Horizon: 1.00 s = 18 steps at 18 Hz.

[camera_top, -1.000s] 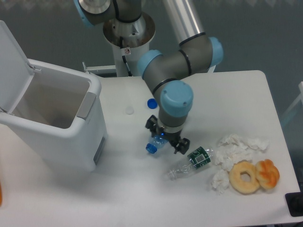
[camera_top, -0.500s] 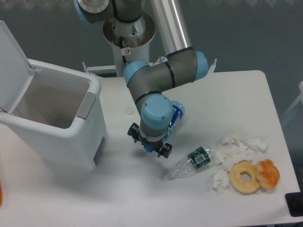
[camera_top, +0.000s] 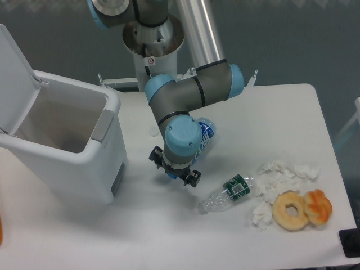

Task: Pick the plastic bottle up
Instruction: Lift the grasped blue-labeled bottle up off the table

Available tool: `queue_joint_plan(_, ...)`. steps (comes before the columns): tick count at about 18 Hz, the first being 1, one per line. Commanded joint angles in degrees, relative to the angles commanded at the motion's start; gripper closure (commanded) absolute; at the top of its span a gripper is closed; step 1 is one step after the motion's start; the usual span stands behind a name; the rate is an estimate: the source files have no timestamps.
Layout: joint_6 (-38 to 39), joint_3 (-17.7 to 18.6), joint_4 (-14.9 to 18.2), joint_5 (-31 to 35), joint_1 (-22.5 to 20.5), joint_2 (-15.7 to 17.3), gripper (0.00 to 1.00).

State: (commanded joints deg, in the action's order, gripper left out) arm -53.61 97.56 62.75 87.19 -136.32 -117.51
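Your tool [camera_top: 175, 170] hangs over the middle of the tabletop [camera_top: 270, 107], a little toward its left half, pointing down with the wrist housing hiding most of it. The plastic bottle [camera_top: 205, 133] shows as a blue-labelled stretch poking out from behind the wrist on its right side, tilted, apparently off the tabletop; its blue cap shows between the fingers, but you cannot tell from this view whether the tool is clamped on it or standing loose. The slimmer clear bottle with the dark green label [camera_top: 227, 192] lies on its side just right of the tool, toward the front edge, apart from it. Crumpled white tissues [camera_top: 277, 180] sit near the right edge, touching a ring doughnut [camera_top: 291, 210] and an orange pastry [camera_top: 318, 206] toward the front right corner. A white bin [camera_top: 67, 152] with its lid [camera_top: 14, 79] raised stands at the left edge of the tabletop, well apart from the task bottle.
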Motion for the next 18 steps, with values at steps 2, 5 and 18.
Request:
queue_joint_plan(2,-2.9,0.7,0.0,0.1,-0.2,0.2,0.0)
queue_joint_plan(5,-3.9,1.7,0.0,0.1,-0.3,0.3,0.04)
queue_joint_plan(18,0.8,-1.5,0.2,-0.3,-0.5,0.4,0.88)
